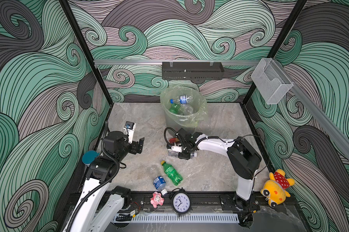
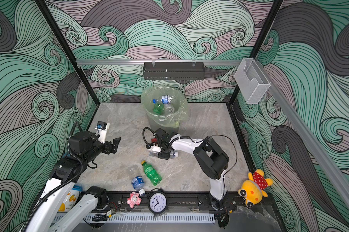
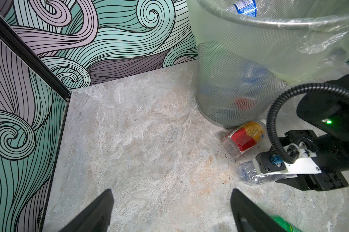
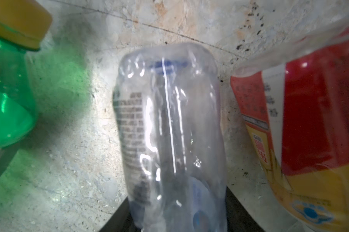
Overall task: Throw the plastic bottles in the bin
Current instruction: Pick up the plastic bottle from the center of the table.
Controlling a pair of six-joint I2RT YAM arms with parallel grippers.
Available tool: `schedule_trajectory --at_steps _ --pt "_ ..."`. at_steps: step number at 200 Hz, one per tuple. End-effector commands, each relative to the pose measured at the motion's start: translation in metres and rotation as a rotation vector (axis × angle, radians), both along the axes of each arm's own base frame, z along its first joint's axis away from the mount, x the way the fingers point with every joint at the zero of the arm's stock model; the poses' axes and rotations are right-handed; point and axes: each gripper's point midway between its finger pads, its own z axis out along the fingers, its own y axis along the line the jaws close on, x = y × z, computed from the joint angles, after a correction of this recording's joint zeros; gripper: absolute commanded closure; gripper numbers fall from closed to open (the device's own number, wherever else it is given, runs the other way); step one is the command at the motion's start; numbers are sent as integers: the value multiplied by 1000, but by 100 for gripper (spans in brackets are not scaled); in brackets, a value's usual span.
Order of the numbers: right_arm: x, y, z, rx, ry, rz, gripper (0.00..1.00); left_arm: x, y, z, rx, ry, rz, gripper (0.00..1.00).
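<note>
My right gripper [image 1: 184,155] [image 4: 176,202] is down on the floor in front of the bin [image 1: 173,124] [image 3: 230,80], shut on a clear bottle [image 1: 172,153] [image 4: 169,130] that lies on its side. Both jaws press its flanks. A red-orange labelled bottle [image 1: 172,140] [image 3: 244,138] lies just beyond it, against the bin's foot. A green yellow-capped bottle [image 1: 171,173] [image 4: 7,100] and a blue-labelled clear bottle [image 1: 159,182] lie nearer the front. Several bottles [image 1: 182,99] lie inside the bin. My left gripper [image 1: 138,145] [image 3: 171,198] hovers open at the left, holding nothing.
A clock [image 1: 181,201], a pink toy [image 1: 157,199] and a yellow plush [image 1: 276,188] sit along the front rail. A yellow-white can [image 2: 70,198] stands behind my left arm. A black shelf [image 1: 192,70] and a clear box [image 1: 272,82] hang on the walls.
</note>
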Motion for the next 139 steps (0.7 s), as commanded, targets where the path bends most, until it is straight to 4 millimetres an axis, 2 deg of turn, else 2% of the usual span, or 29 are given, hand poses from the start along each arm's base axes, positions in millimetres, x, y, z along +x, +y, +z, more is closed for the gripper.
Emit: schedule_trajectory --at_steps 1,37,83,126,139 --pt "-3 -2 12 16 -23 -15 47 3 4 -5 6 14 25 7" --pt "-6 -1 34 78 -35 -55 48 7 3 -6 -5 13 25 7" --pt "-11 0 73 198 -69 -121 51 10 1 -4 -19 13 27 7" --pt "-12 -16 99 319 -155 -247 54 16 -4 -7 -49 30 21 7" --pt "-9 -20 114 370 -198 -296 54 18 -6 -5 -53 26 17 7"
